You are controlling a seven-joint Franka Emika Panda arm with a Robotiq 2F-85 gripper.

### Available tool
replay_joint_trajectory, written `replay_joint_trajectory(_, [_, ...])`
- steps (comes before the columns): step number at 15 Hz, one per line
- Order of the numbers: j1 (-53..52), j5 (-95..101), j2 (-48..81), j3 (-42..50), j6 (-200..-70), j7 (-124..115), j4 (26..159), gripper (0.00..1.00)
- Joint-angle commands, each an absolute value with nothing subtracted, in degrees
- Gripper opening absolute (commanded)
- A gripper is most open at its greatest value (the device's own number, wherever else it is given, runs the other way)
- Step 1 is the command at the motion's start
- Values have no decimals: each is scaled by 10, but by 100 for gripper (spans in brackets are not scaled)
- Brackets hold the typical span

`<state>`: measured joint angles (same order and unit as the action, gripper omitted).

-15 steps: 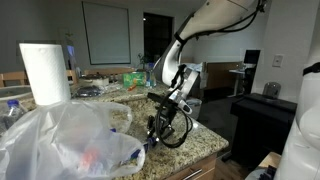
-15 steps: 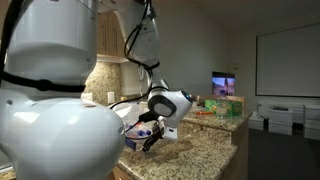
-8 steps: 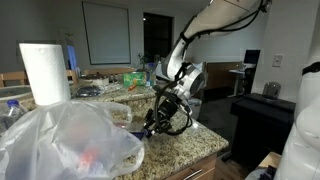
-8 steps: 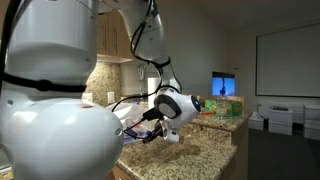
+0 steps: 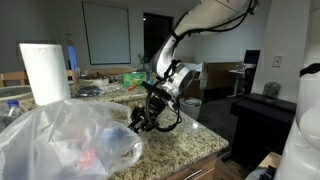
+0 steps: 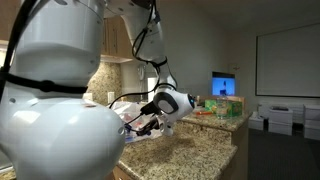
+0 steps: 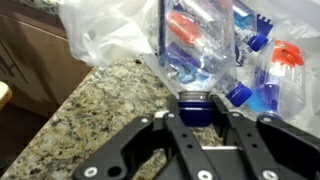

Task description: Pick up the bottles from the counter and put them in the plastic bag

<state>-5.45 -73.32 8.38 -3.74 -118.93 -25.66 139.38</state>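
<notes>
The gripper (image 7: 195, 122) is clenching a bottle (image 7: 196, 55) by its neck end. In the wrist view its two black fingers are sitting on either side of the blue cap (image 7: 195, 104), pressing against it. The clear body with its red label is pointing straight away from the tool. Just ahead of the fingers, the bottle's far end is pushing into the mouth of the plastic bag (image 7: 105, 30), whose crinkled translucent film is hanging above and to the left of the tool. A little further in, to the right of the held one, other bottles (image 7: 270, 70) are lying inside the bag, showing blue caps and reddish labels through the plastic.

Directly below and to the left of the tool, the speckled counter (image 7: 95, 115) is running out to its rounded edge. Beyond that edge a brown cabinet front (image 7: 25, 70) is dropping away.

In an exterior view the gripper (image 5: 139, 122) is hovering above the granite (image 5: 185, 140), angling down at the edge of the bag (image 5: 60, 135), which is bulging across the near side. Well beyond the bag, a tall white paper towel roll (image 5: 45, 72) is standing upright. From the opposite side the gripper (image 6: 138, 123) is showing clear of the arm's white body, above the counter (image 6: 190, 150).
</notes>
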Motion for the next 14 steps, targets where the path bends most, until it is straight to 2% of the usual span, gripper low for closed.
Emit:
replay_joint_trajectory(1, [-73,-692,149,-50,-1164,-284,1335,11])
replay_joint_trajectory(14, [-115,-661,340,-74,-921,-274,1053,11])
